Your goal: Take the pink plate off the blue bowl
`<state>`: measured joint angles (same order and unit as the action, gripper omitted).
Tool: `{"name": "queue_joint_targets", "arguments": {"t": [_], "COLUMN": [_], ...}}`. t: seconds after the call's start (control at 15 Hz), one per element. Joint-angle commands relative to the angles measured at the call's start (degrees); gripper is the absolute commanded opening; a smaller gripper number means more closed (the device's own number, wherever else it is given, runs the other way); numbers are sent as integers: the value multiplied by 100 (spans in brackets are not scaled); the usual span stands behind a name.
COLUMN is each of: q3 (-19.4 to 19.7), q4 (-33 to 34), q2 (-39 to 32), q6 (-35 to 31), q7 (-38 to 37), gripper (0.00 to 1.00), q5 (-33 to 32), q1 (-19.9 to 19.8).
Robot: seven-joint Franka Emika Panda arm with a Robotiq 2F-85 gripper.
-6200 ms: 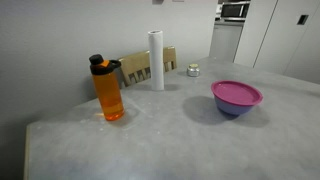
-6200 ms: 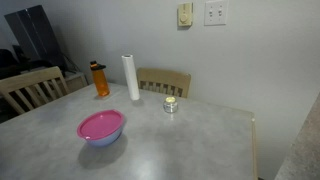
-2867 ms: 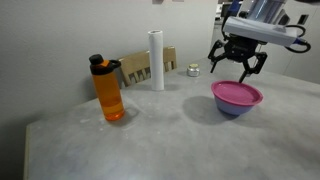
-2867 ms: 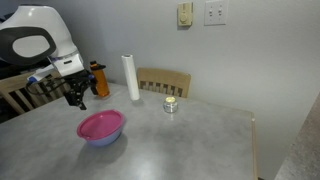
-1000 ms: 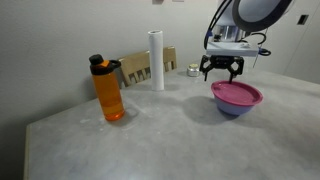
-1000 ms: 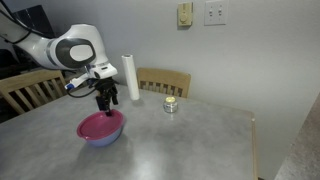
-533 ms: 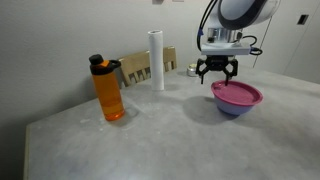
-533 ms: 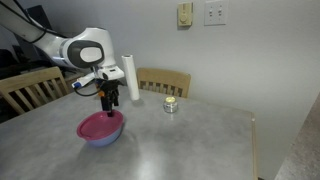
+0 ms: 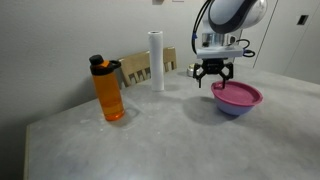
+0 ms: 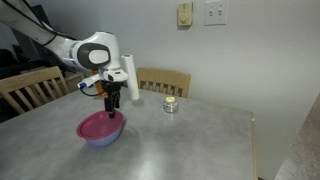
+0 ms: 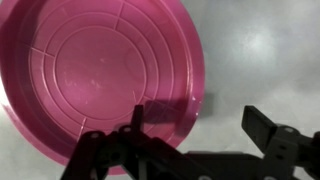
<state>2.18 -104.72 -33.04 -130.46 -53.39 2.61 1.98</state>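
The pink plate (image 9: 237, 94) lies on top of the blue bowl (image 9: 232, 109) on the grey table; both show in both exterior views, the plate (image 10: 100, 125) over the bowl (image 10: 103, 139). My gripper (image 9: 214, 82) hangs open just above the plate's rim, on the side toward the paper roll; it also shows in an exterior view (image 10: 111, 105). In the wrist view the plate (image 11: 100, 70) fills the left. The open gripper (image 11: 200, 125) straddles the rim, one finger over the plate, the other over bare table. The bowl is hidden there.
An orange bottle (image 9: 108, 89) with a black cap stands on the table. A white paper roll (image 9: 156, 60) and a small tin (image 10: 171, 104) stand toward the back edge. Wooden chairs (image 10: 165, 80) stand beyond the table edge. A wall is close behind.
My arm has come in over the table, moved down toward the plate's rim and shifted slightly toward the paper roll. The plate and bowl have not moved.
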Motion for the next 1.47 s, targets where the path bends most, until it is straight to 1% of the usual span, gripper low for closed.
{"name": "queue_joint_targets", "arguments": {"t": [0.0, 0.07, 0.13, 0.2, 0.27, 0.33, 0.6, 0.67, 0.8, 0.87, 1.07, 1.4], "q3": [70, 70, 73, 70, 68, 70, 68, 68, 66, 63, 73, 108], "q4": [301, 326, 357, 366, 373, 372, 351, 341, 323, 304, 216, -11], "q2": [-180, -197, -212, -207, -208, -216, -192, -184, -162, -142, -34, 352], "q6": [252, 254, 251, 267, 271, 244, 214, 206, 183, 165, 156, 264], "q7": [212, 215, 210, 212, 212, 210, 208, 208, 215, 217, 177, 58], "gripper": [71, 62, 56, 48, 43, 34, 6, 2, 0, 3, 3, 3], "q5": [171, 174, 170, 176, 179, 176, 181, 182, 186, 193, 175, -20], "q1": [15, 13, 17, 16, 17, 18, 21, 22, 23, 21, 48, 256]}}
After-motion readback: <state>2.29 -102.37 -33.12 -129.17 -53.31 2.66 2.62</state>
